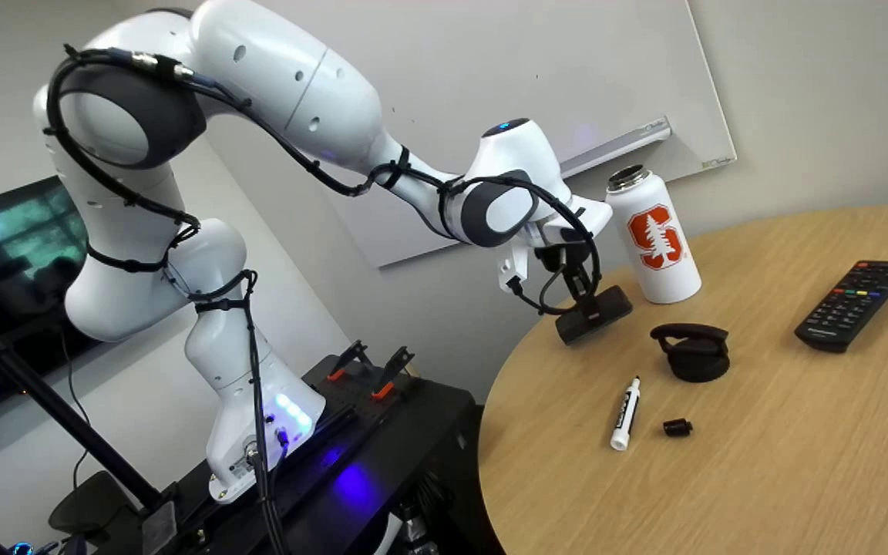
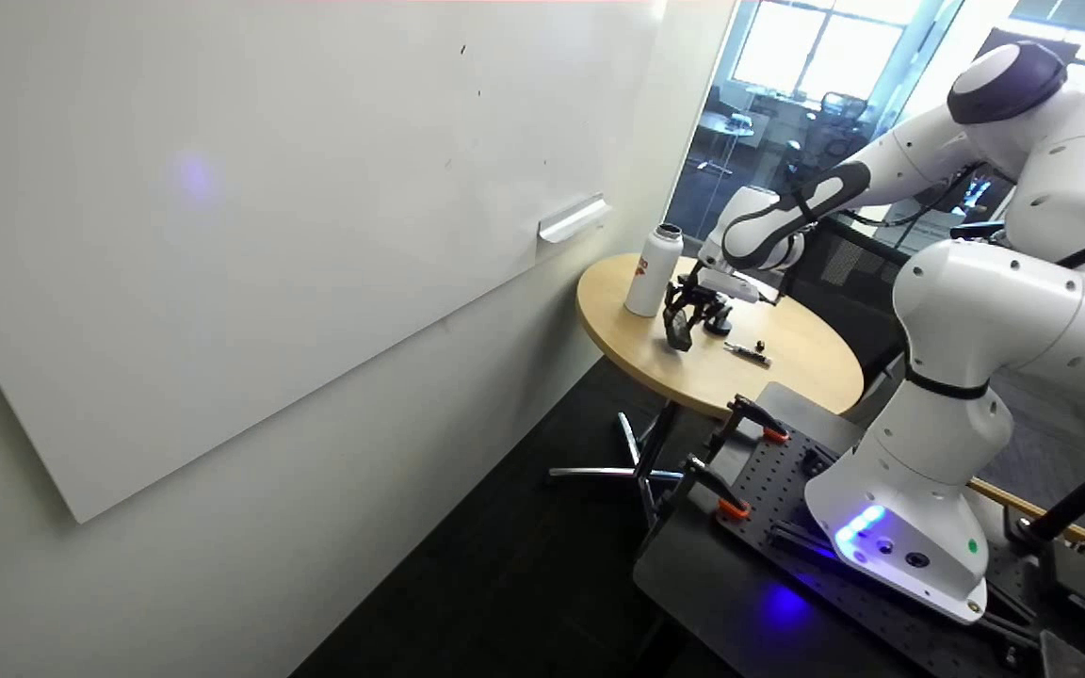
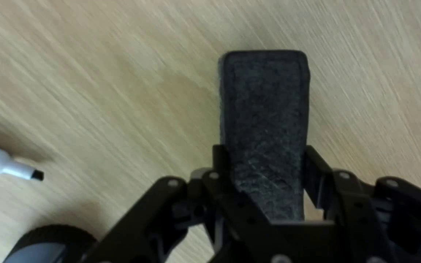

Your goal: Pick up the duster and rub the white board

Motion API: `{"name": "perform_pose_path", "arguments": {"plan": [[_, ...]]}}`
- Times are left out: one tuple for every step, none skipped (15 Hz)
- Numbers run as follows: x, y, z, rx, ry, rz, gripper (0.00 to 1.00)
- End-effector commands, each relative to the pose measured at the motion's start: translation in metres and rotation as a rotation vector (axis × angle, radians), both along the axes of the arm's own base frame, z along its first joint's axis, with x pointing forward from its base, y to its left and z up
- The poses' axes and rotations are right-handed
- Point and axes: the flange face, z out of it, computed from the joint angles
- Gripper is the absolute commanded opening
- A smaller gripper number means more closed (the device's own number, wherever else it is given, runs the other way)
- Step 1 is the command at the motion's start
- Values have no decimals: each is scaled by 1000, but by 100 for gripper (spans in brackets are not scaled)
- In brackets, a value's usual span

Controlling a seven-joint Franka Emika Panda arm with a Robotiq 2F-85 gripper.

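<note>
Got a flat black duster (image 3: 265, 91), rounded corners, fuzzy scuffed face, pinched side to side by the gripper (image 3: 265, 164). Pointing pretty much straight up the wrist view lengthwise, jutting well beyond the grip. In an exterior view, slanting up to the right near a white metal-rimmed bottle (image 1: 656, 247), over a round wood-grain table (image 1: 721, 493), can't tell if touching. Also seeing a smooth white board (image 2: 316, 235) on the wall (image 2: 316, 490), plus a glass partition (image 2: 759, 169).

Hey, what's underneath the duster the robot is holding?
In the wrist view, the wooden table shows beside the duster and past its free end. The patch directly beneath is covered by the duster and fingers, so anything there can't be seen.
</note>
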Motion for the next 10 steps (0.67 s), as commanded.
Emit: {"name": "perform_pose_path", "arguments": {"plan": [[7, 3, 19, 4, 48, 64, 79], [5, 5, 23, 8, 70, 87, 84], [3, 8, 29, 14, 92, 113, 93], [2, 9, 33, 19, 109, 133, 99], [0, 10, 42, 19, 124, 155, 100], [-1, 11, 51, 26, 134, 177, 100], [-3, 13, 62, 22, 142, 200, 100], [-5, 15, 77, 22, 147, 229, 100], [-8, 18, 92, 22, 148, 262, 100], [-10, 20, 105, 20, 149, 292, 100]]}}
